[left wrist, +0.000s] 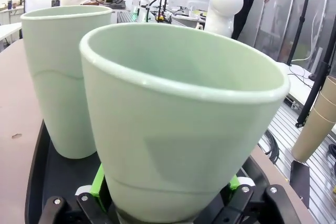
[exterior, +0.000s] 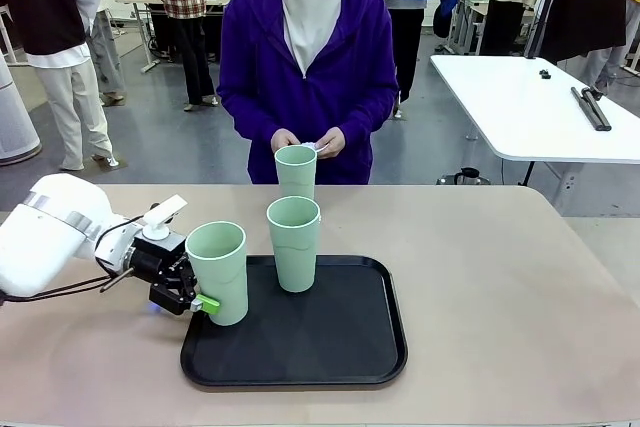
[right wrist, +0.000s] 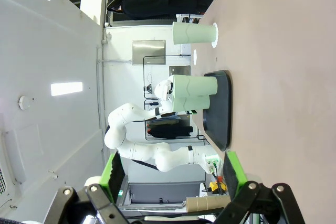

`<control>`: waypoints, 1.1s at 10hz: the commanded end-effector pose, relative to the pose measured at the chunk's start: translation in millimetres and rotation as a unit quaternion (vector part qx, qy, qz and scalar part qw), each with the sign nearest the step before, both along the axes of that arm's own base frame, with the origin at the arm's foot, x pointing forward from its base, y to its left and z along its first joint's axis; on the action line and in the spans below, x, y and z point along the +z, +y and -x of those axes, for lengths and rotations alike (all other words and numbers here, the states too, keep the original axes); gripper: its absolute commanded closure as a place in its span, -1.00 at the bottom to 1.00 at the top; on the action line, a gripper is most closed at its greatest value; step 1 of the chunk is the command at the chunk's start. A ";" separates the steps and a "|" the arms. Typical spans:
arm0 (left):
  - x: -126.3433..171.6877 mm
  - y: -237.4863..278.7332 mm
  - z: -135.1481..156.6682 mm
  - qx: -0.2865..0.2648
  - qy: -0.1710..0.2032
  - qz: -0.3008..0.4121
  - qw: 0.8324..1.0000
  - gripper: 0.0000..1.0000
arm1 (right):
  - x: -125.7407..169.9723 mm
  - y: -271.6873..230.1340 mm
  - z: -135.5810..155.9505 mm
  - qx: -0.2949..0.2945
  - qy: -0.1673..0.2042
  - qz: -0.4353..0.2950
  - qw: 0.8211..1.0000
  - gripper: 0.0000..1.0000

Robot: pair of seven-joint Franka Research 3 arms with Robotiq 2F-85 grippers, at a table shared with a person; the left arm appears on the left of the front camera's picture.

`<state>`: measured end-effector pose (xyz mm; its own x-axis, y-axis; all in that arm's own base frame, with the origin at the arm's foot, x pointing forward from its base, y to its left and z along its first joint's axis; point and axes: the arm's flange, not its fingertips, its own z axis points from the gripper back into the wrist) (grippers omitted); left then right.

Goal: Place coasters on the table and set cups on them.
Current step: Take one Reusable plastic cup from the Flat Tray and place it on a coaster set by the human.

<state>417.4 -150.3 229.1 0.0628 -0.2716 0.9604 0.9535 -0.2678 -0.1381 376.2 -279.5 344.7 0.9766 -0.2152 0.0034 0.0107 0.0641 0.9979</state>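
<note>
**A:** What do the fingers of the left gripper (left wrist: pixel 165 184) have?

**B:** They stand wide apart, one on each side of the lower part of the nearest cup (left wrist: pixel 178 124). The green pads (left wrist: pixel 97 181) lie just beside its wall. I cannot see that they press it, so I call the fingers open around the cup.

**A:** What is in this cup?

**B:** Nothing, it is empty. It is a pale mint-green plastic tumbler, smooth, tapered, with a rounded rim and no handle. Its base is at the edge of the black tray (exterior: pixel 300 372) on the side of the fingers.

**A:** And farther out from the fingers?

**B:** Just past them the second cup (exterior: pixel 294 242) stands upright on the tray, near the first one but apart from it. It has the same shape and is empty as far as I can see inside. The tray is flat and matte, with rounded corners and a low rim, and it lies on the beige-pink table (exterior: pixel 500 287). Beyond the tray the far cup (exterior: pixel 296 169) stands on the table. In the right wrist view a thin white coaster (right wrist: pixel 215 33) shows under its base.

**A:** And the right gripper (right wrist: pixel 173 161)?

**B:** Its fingers are wide open with nothing between them, well apart from the cups.
</note>
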 end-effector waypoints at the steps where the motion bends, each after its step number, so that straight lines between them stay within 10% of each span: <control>1: -4.1 -11.4 1.1 -0.006 -0.021 0.024 0.999 -1.00 | 0.8 -0.5 0.4 0.001 0.000 -0.002 1.000 -1.00; 3: -1.8 -16.7 0.3 -0.009 -0.029 0.027 0.999 -1.00 | 0.8 -0.5 0.4 0.001 0.000 -0.002 1.000 -1.00; 4: -1.4 -17.2 0.4 -0.011 -0.034 0.031 0.999 0.19 | 0.8 -0.5 0.4 0.001 0.000 -0.002 1.000 -1.00; 5: -1.3 -15.7 0.7 -0.014 -0.035 0.030 0.999 0.19 | 0.8 -0.5 0.4 0.001 0.000 -0.002 1.000 -1.00; 6: 0.0 -14.4 0.5 -0.016 -0.033 0.029 0.999 1.00 | 0.8 -0.5 0.4 0.001 0.000 -0.002 1.000 -1.00; 7: 2.9 -12.0 1.9 -0.015 -0.034 0.029 0.999 0.29 | 0.8 -0.5 0.4 0.001 0.000 -0.002 1.000 -1.00; 8: 3.1 -10.0 1.3 -0.013 -0.034 0.031 0.999 1.00 | 0.8 -0.5 0.4 0.001 0.000 -0.002 1.000 -1.00; 11: 59.6 -8.7 14.1 0.038 -0.027 0.048 0.998 1.00 | 0.8 -0.5 0.4 0.001 0.000 -0.002 1.000 -1.00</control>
<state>417.1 -159.6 254.4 0.0211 -0.2174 0.9759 0.9612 -0.2641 -0.0796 376.2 -279.5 344.7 0.9766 -0.2151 0.0033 0.0107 0.0641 0.9979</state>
